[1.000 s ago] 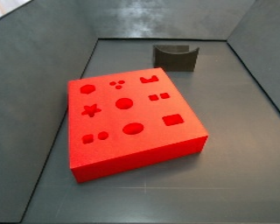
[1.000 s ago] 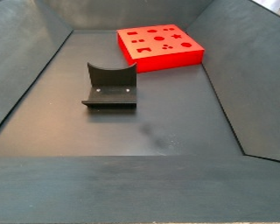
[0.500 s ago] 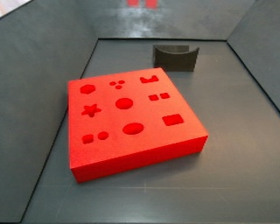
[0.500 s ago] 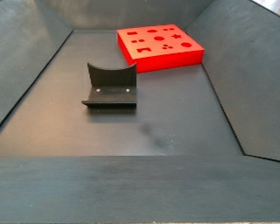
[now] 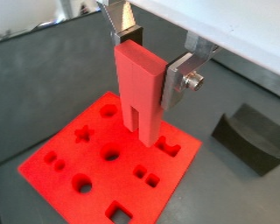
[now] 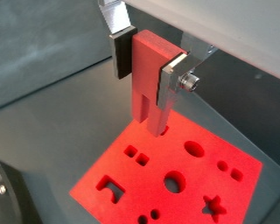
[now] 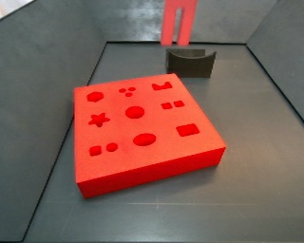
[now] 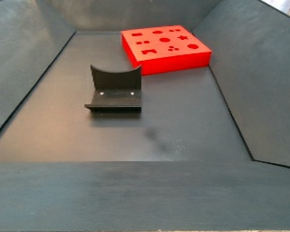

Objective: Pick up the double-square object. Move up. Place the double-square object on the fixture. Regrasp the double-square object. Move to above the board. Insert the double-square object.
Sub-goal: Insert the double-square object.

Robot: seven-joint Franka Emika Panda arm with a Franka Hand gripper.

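Observation:
My gripper (image 5: 149,59) is shut on the double-square object (image 5: 139,92), a long red piece that hangs upright with a slotted lower end. In both wrist views it hangs above the board (image 5: 101,166), a thick red slab with shaped holes, and does not touch it. The other wrist view shows the same grip (image 6: 149,61) on the piece (image 6: 147,87) over the board (image 6: 178,179). In a side view the piece (image 7: 178,24) comes down from the upper edge, well above the board (image 7: 142,128); the gripper itself is out of that view. The other side view shows only the board (image 8: 166,47) and the dark fixture.
The fixture (image 7: 190,62), a dark block with a U-shaped notch, stands on the floor beyond the board, and shows in both side views (image 8: 113,89) and both wrist views (image 5: 254,140) (image 6: 7,194). Grey sloping walls (image 7: 41,57) enclose the floor.
The red piece has come down into the side view from its upper edge and shifted right. The board and fixture have not moved.

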